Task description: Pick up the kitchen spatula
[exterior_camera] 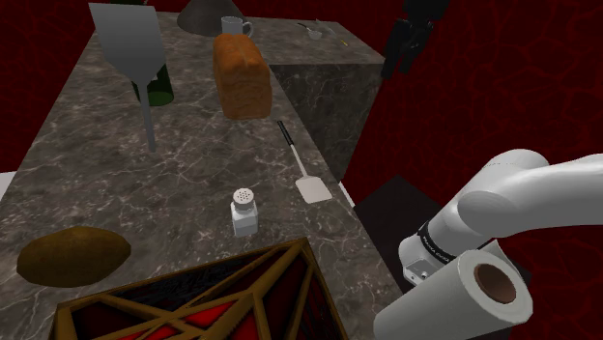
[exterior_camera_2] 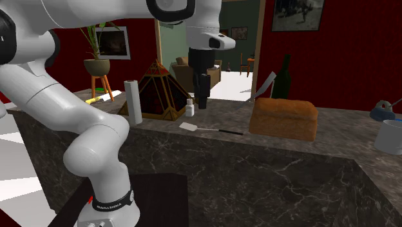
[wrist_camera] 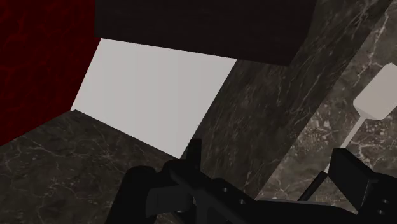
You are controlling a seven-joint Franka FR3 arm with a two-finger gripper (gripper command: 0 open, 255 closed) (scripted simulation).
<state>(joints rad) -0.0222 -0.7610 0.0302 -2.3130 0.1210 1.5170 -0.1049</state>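
**Shoulder view:** the spatula (exterior_camera: 299,161) lies flat on the dark marbled worktop (exterior_camera: 193,169), close to the edge on this view's right. Its white blade points toward the camera and its thin black handle runs away toward the bread loaf (exterior_camera: 242,77). The jaws (exterior_camera: 394,60) hang high at upper right, off past that edge.

**Second exterior view:** the jaws (exterior_camera_2: 201,106) hover clear of the worktop (exterior_camera_2: 335,149), pointing down, seemingly above the blade end of the spatula (exterior_camera_2: 212,130). Its long axis follows the near edge, handle toward this view's right.

**Wrist view:** the jaws (wrist_camera: 270,162) stand wide and hold nothing. The spatula (wrist_camera: 375,95) sits off-centre, its handle passing close by one finger (wrist_camera: 348,168) and well apart from the other.

**Judgement:** the coming move likely needs a sideways shift to centre the handle, then a descent with the fingers straddling it across its length
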